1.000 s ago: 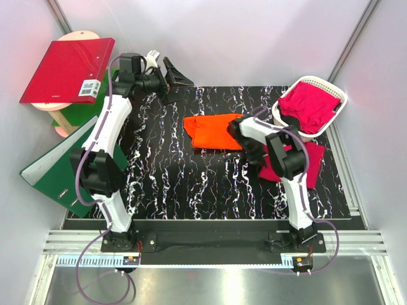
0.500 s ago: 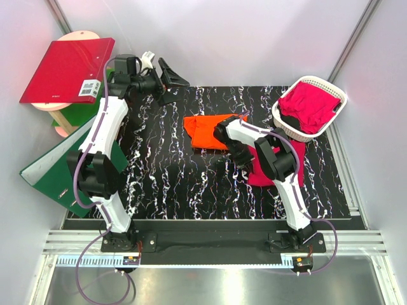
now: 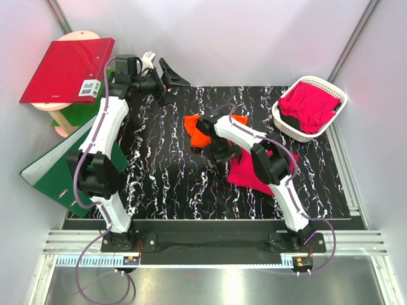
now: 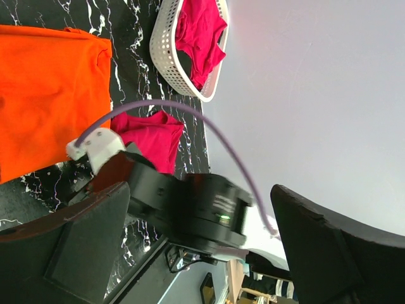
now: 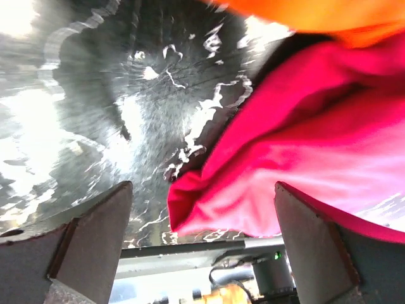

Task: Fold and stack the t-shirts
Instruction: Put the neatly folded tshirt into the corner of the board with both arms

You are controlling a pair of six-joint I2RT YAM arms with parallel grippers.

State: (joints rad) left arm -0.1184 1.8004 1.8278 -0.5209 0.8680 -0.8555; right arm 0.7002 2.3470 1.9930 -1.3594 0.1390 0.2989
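Observation:
An orange t-shirt [image 3: 197,131] [image 4: 44,95] lies folded at the middle of the black marbled mat, partly under my right arm. To its right and nearer lies a magenta t-shirt [image 3: 253,173] [image 5: 304,145], rumpled. My right gripper [image 3: 214,159] [image 5: 204,187] hovers low at that shirt's left corner, jaws wide open. The cloth lies loose between the fingers, and the orange t-shirt [image 5: 329,16] shows just beyond. More magenta t-shirts [image 3: 310,105] fill the white basket. My left gripper [image 3: 174,84] [image 4: 199,190] is raised at the mat's far left corner, open and empty.
The white lattice basket [image 3: 278,118] [image 4: 166,57] sits at the mat's far right corner. A red binder [image 3: 67,70] rests on a wooden spool at the far left. A green binder [image 3: 51,170] leans beside the left arm, off the mat's left edge.
My right arm swept left across the mat, dragging the magenta t-shirt with it, and its jaws have gone from shut to open. The left arm shifted slightly.

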